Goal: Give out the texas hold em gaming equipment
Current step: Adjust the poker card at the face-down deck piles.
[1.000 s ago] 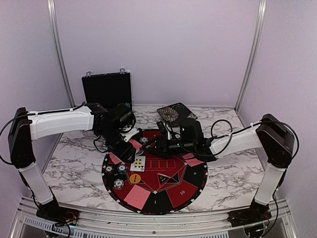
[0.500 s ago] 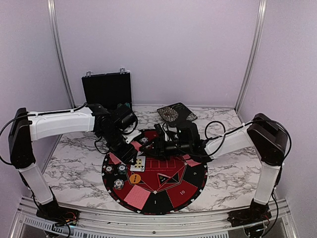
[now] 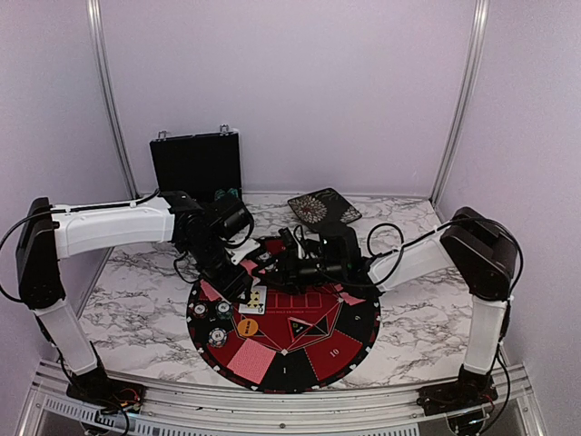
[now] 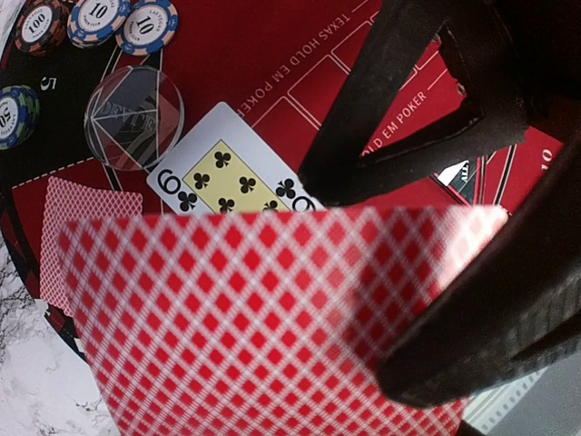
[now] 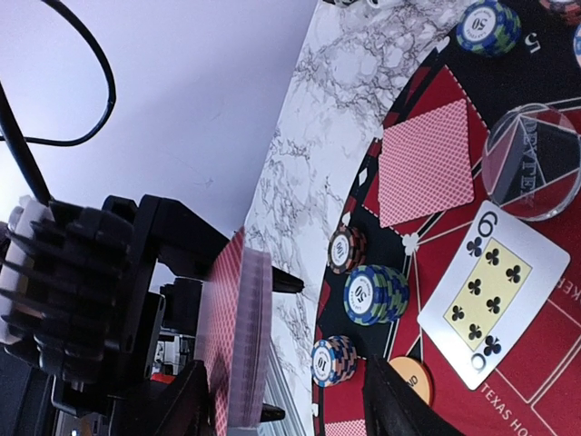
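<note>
Deck of red-backed cards [image 4: 236,327]: off the surface, tilted, pinched between the fingers of the left pincer [image 4: 354,282], over the left part of the round mat [image 3: 309,350].

Below it, face up on the mat: six of clubs [image 4: 231,177]. Clear disc [image 4: 134,116] just beside one corner of the six. One face-down card [image 5: 427,162] lies flat on a red wedge by the mat's rim, near the disc.

Chips [image 5: 374,295]: short stacks along the rim. A blue-green one is marked 50; others read 10, 20 and 100. Orange disc [image 5: 413,374] near the six's other end.

Right pincer [image 5: 290,409]: fingers spread, apart from the deck, low over the mat's far side, facing the deck's edge.

Mat lies on the marble table [image 3: 136,300]. Black case [image 3: 195,163] stands upright at the back left.
</note>
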`<state>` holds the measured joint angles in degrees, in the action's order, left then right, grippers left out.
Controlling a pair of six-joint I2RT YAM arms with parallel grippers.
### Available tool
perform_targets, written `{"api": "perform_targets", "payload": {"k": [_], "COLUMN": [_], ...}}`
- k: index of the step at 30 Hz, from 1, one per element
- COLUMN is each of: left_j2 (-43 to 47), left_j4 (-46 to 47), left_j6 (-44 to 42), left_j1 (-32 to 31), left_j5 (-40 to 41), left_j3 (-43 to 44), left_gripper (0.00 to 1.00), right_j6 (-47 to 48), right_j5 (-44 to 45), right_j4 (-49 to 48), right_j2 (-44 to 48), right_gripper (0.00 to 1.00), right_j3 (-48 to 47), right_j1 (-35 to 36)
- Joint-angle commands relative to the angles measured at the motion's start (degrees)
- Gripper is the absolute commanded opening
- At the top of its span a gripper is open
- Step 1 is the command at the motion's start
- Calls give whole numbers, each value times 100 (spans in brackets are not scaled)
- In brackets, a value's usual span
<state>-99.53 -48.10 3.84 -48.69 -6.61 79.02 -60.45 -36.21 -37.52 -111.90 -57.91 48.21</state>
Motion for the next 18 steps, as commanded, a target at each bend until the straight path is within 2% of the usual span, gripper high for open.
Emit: {"api": "perform_targets", "payload": {"k": [1,9,18], "left_j2": [-84,-67,-82], "left_j4": [-68,-64,-68], "left_j6": [-49,-75,-85], "left_j1": [-49,-45,-41], "left_j5": [-112,-67,-4], "left_j3": [236,219,193], "left_gripper": [35,34,34], "right_j6": [-84,-8,55], "right_j5": [-63,51,131], "right_j4": [-206,-72,33], "right_j2": [-129,-49,162], "right_gripper": [54,38,33], "right_j3": [-255,-188,-110], "right_j1": [-31,-56,-84]}}
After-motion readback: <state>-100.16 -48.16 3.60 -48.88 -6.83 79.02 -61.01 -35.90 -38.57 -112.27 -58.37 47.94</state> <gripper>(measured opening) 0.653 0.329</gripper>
